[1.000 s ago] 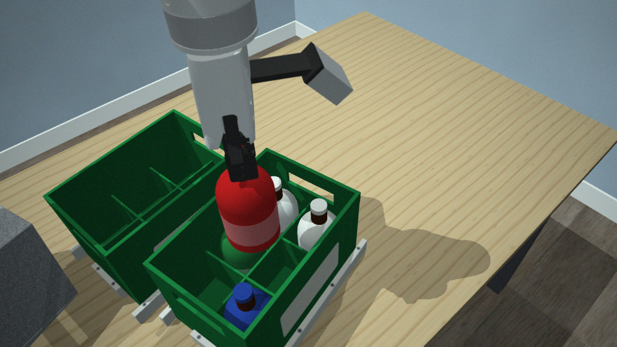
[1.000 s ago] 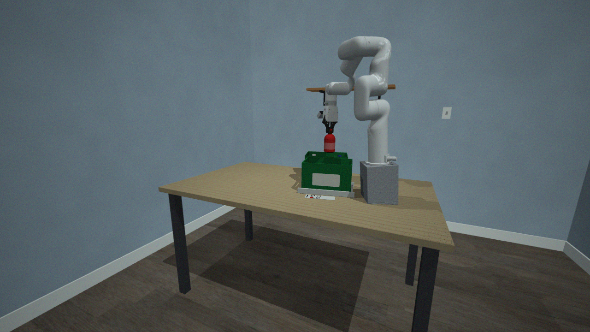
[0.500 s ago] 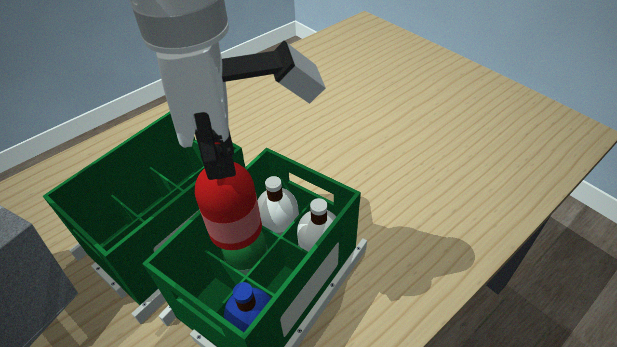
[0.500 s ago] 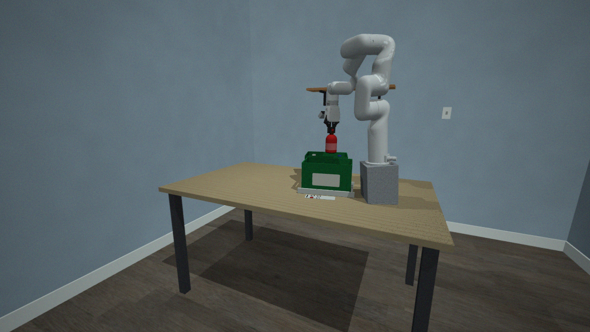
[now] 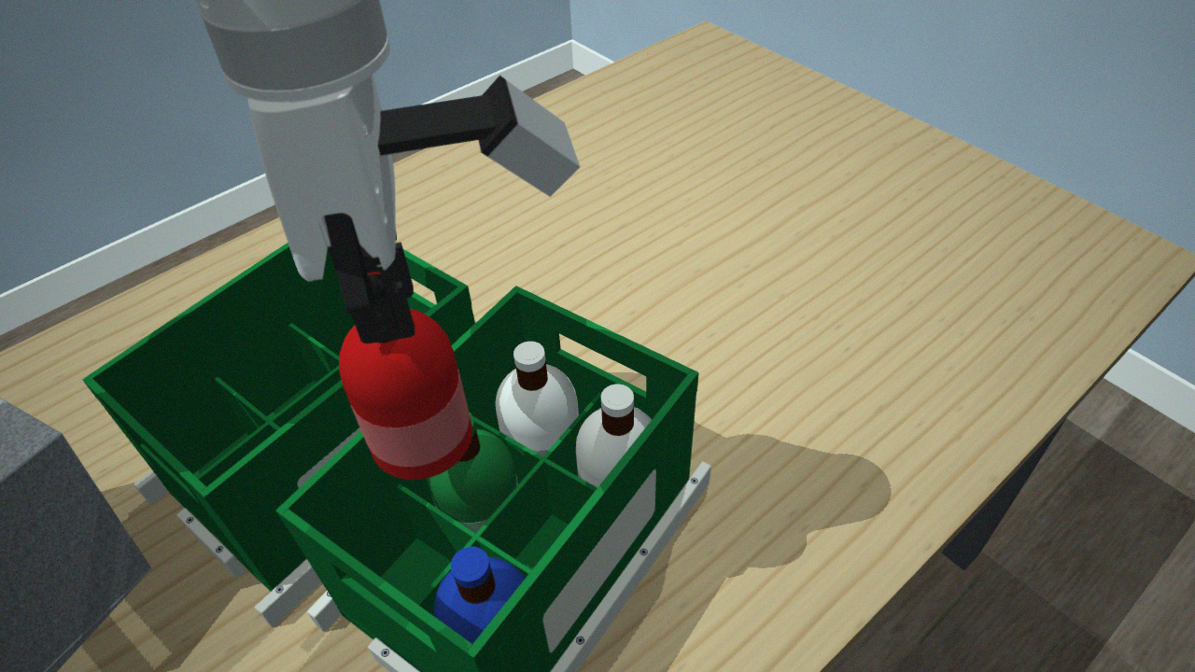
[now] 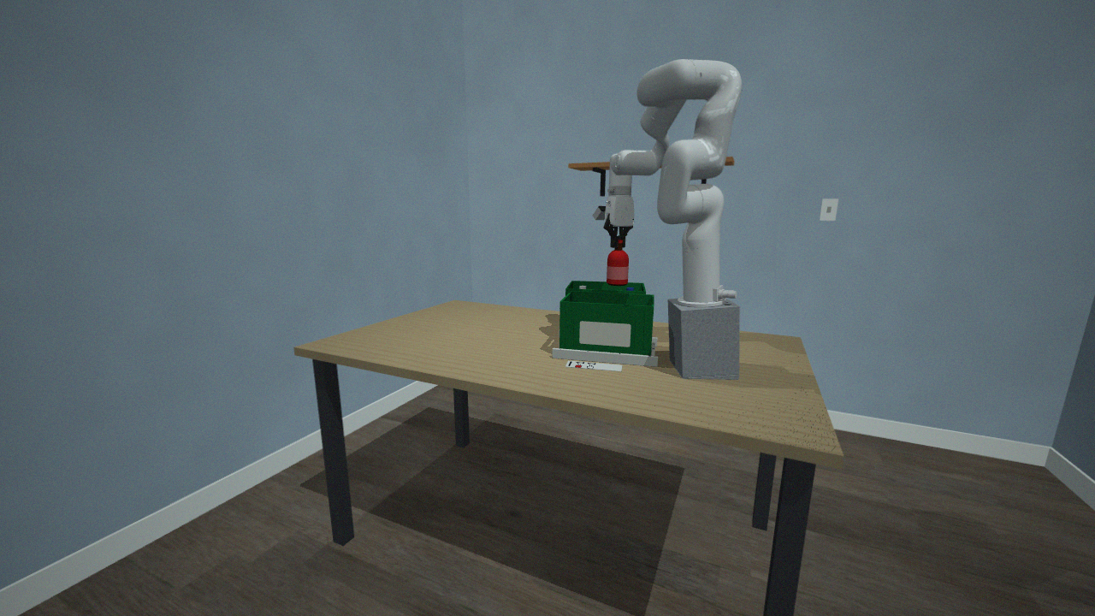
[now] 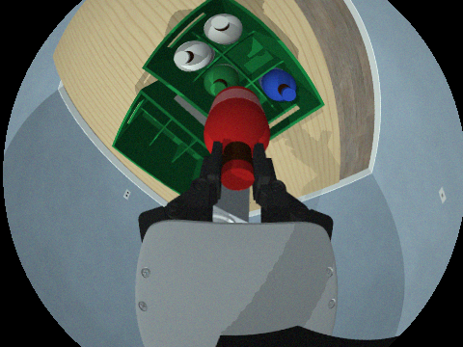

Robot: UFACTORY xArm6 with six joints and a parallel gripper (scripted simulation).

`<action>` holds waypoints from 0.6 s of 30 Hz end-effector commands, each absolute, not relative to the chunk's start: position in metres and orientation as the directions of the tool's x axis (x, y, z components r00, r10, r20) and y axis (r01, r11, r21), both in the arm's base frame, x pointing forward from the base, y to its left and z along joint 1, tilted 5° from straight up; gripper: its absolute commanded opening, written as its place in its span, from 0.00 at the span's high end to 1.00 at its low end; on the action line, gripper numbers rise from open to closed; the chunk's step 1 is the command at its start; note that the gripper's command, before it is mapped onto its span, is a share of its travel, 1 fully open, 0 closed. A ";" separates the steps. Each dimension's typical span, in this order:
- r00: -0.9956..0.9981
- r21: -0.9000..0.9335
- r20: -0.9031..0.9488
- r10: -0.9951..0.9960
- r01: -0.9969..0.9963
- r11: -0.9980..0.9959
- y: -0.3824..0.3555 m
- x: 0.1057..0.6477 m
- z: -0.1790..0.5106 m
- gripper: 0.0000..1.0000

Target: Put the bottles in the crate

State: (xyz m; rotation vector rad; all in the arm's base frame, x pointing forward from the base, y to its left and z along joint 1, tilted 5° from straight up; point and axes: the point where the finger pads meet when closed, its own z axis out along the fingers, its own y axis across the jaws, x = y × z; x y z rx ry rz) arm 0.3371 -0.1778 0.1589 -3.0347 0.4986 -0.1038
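My gripper (image 5: pixel 384 321) (image 6: pixel 618 243) (image 7: pixel 237 154) is shut on the neck of a red bottle (image 5: pixel 400 375) (image 6: pixel 617 268) (image 7: pixel 236 118). The bottle hangs upright above the crates, its pink label showing. The bottle crate (image 5: pixel 584 324) (image 7: pixel 295 63) holds two white bottles (image 5: pixel 534 405) (image 7: pixel 194 56), a green bottle (image 5: pixel 476 484) (image 7: pixel 223 77) partly behind the red one, and a blue bottle (image 5: pixel 480 597) (image 7: pixel 276 83). The other crate (image 5: pixel 179 321) (image 6: pixel 606 312) (image 7: pixel 126 120) shows no bottles in its visible compartments. The pick list (image 6: pixel 608 367) lies beside it, with a red mark; its counts are too small to read.
Pale rails (image 5: pixel 639 555) (image 6: pixel 605 356) edge the crates at table level. The robot's grey base block (image 5: pixel 58 501) (image 6: pixel 704 340) stands near the crates. The wooden table (image 5: pixel 836 208) (image 6: pixel 429 344) extends beyond them. The crates stand close side by side.
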 end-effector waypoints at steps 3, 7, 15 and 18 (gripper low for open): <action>0.945 -0.073 0.061 -0.321 -0.317 -0.946 -0.173 0.332 0.161 1.00; 0.945 -0.073 0.061 -0.321 -0.317 -0.946 -0.168 0.325 0.160 1.00; 0.945 -0.073 0.061 -0.321 -0.317 -0.946 -0.158 0.313 0.160 1.00; 0.945 -0.073 0.061 -0.321 -0.317 -0.946 -0.154 0.308 0.160 1.00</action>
